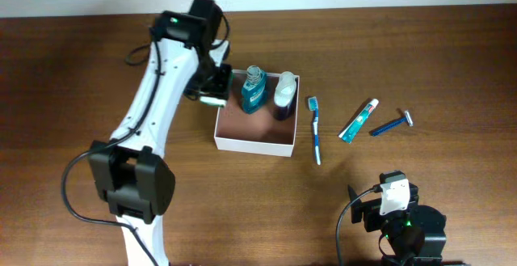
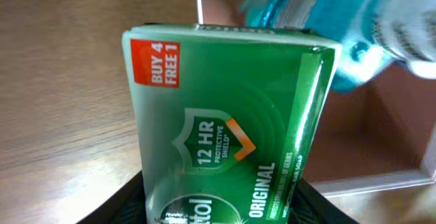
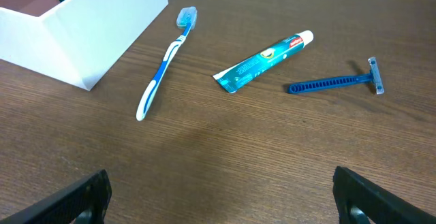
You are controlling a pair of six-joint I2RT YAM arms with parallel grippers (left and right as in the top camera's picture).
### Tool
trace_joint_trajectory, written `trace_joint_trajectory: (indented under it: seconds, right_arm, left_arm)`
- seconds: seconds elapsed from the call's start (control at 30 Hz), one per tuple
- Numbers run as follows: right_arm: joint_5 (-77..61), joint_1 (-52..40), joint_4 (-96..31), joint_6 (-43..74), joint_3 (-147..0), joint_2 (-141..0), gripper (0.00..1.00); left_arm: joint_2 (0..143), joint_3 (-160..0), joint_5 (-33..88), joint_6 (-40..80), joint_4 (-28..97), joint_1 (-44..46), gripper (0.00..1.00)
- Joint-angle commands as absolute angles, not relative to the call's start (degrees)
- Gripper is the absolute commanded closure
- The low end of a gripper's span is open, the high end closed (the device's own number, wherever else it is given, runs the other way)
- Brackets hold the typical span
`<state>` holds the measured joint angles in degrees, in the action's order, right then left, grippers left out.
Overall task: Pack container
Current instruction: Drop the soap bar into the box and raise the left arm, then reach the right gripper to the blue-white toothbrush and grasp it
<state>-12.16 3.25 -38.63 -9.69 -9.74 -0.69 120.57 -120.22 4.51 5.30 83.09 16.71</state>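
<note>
The container [image 1: 252,143], a square white box with a pinkish-brown inside, stands mid-table and holds a blue bottle [image 1: 254,89] and a white-capped bottle [image 1: 284,95]. My left gripper [image 1: 212,96] is shut on a green soap packet [image 2: 225,129] at the container's left wall [image 2: 199,3]. A blue toothbrush [image 1: 315,128], a toothpaste tube [image 1: 359,120] and a blue razor [image 1: 392,124] lie right of the container; they also show in the right wrist view: toothbrush [image 3: 163,67], tube [image 3: 262,60], razor [image 3: 334,82]. My right gripper [image 3: 221,197] is open and empty above bare table near the front edge.
The table is dark wood. The right arm's base [image 1: 401,217] sits at the front right. The left arm [image 1: 153,104] stretches from the front left toward the container. The container's corner [image 3: 88,30] shows in the right wrist view.
</note>
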Motion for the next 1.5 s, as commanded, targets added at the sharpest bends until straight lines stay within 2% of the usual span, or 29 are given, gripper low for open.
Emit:
trace_joint_trajectory:
  seconds: [0.0, 0.13, 0.17, 0.3, 0.33, 0.37, 0.7, 0.9, 1.1, 1.2, 1.27, 1.37, 1.47]
  right_arm:
    - [-12.88, 3.68, -38.54, -10.09, -9.43, -0.25, 0.01]
    - [-12.88, 3.68, -38.54, -10.09, -9.43, -0.25, 0.01]
    - [-12.88, 3.68, -38.54, -10.09, -9.43, -0.25, 0.01]
    - [-12.88, 3.68, -38.54, -10.09, -9.43, -0.25, 0.01]
    - [-12.88, 3.68, -38.54, -10.09, -9.43, -0.25, 0.01]
    - [-12.88, 3.68, -38.54, -10.09, -9.43, -0.25, 0.02]
    - [-12.88, 3.68, -38.54, -10.09, -9.43, -0.25, 0.01]
    - [-12.88, 3.68, -38.54, -10.09, -9.43, -0.25, 0.01]
    - [-6.83, 3.68, -38.54, -10.74, -9.41, -0.25, 0.01]
    - [-9.80, 3.68, -33.08, -9.72, -9.39, -0.25, 0.01]
    - [-16.58, 3.68, -27.62, -6.09, -9.39, -0.25, 0.01]
    - [-30.17, 3.68, -20.16, 6.00, -9.39, -0.25, 0.01]
    - [-39.97, 3.68, -20.91, 19.20, -9.39, -0.25, 0.01]
  left_arm:
    - [121.30, -113.27, 7.42, 10.79, 78.54, 17.87, 0.82]
    - [121.30, -109.49, 9.26, 10.92, 75.83, 18.96, 0.75]
    - [121.30, -109.43, 9.23, 10.87, 75.70, 19.14, 0.69]
    - [121.08, -109.82, 9.23, 10.68, 76.27, 19.33, 0.24]
    - [121.01, -110.13, 9.23, 10.68, 76.90, 19.20, 0.06]
    - [120.95, -110.56, 9.21, 10.68, 77.65, 18.98, 0.01]
    - [117.27, -119.74, 4.73, 10.66, 87.13, 11.14, 0.01]
    - [108.73, -121.56, 1.63, 10.63, 89.47, 3.97, 0.01]
    - [100.49, -121.56, -3.01, 10.66, 93.84, -0.99, 0.01]
    - [98.72, -121.56, -3.97, 10.68, 94.89, -1.45, 0.01]
    - [98.26, -121.56, -3.95, 10.68, 94.85, -1.45, 0.01]
    - [98.24, -121.56, -3.92, 10.68, 94.80, -1.45, 0.01]
    - [98.39, -121.56, -3.92, 10.68, 94.76, -1.45, 0.01]
